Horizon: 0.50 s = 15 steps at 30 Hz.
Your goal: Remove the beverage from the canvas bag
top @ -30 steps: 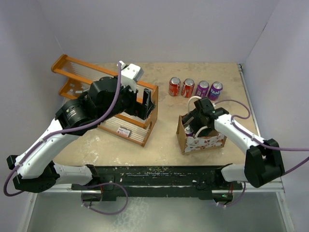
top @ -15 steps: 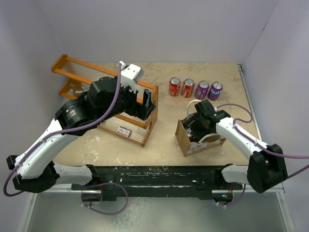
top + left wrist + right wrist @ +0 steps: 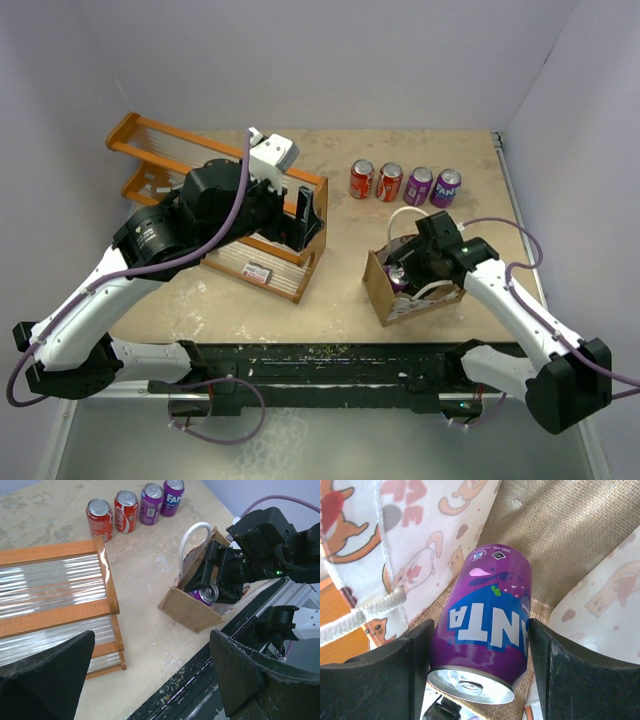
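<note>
The canvas bag (image 3: 380, 292) stands at the front right of the table, tan with a white loop handle (image 3: 400, 213) and cat-print panels; it also shows in the left wrist view (image 3: 192, 612). My right gripper (image 3: 412, 266) reaches down into it. Inside, a purple Fanta can (image 3: 487, 622), the beverage, lies tilted with its top towards the camera, and the right gripper (image 3: 479, 672) is shut on it, a finger pressing each side. The can top shows in the bag mouth (image 3: 206, 594). My left gripper (image 3: 150, 680) hangs open and empty over the wooden rack (image 3: 160, 150), well left of the bag.
Two red cans (image 3: 361, 180) (image 3: 389, 182) and two purple cans (image 3: 418, 185) (image 3: 445, 187) stand in a row behind the bag. The orange wooden rack fills the left half of the table. White walls close in at the back and right.
The right gripper's fingers have closed onto the purple can inside the bag. The bag has tipped and turned a little, and the right arm's elbow has swung out to the right. The left arm stayed still.
</note>
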Motion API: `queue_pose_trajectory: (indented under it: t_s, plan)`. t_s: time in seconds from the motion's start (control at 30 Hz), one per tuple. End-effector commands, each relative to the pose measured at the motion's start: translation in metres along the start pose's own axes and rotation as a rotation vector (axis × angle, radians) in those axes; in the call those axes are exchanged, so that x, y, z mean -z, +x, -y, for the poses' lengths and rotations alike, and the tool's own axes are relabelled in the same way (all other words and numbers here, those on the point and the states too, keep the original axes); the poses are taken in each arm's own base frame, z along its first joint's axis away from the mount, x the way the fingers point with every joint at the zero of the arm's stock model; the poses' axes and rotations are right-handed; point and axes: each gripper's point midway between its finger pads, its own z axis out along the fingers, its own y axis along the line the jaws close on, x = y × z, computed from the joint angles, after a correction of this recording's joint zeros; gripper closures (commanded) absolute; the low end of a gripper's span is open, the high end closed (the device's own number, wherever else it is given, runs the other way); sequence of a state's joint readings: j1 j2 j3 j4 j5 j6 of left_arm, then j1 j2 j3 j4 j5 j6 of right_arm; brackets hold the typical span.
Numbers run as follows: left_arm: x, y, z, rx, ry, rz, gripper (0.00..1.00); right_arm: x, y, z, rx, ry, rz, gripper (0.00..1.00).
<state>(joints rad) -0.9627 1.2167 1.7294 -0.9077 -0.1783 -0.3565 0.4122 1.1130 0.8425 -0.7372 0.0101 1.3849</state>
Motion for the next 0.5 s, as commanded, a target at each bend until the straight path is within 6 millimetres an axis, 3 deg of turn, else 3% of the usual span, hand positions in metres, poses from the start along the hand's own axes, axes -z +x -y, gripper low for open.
queue_pose_trajectory:
  t_s: [0.0, 0.47]
  plan:
    - [0.008, -0.008, 0.009, 0.023, 0.05, 0.033, 0.01, 0.034, -0.012, -0.024, -0.051, -0.118, 0.065, 0.81]
    - [0.009, -0.008, 0.013, 0.038, 0.07, 0.025, 0.01, 0.067, -0.043, -0.039, -0.099, -0.232, 0.234, 0.88]
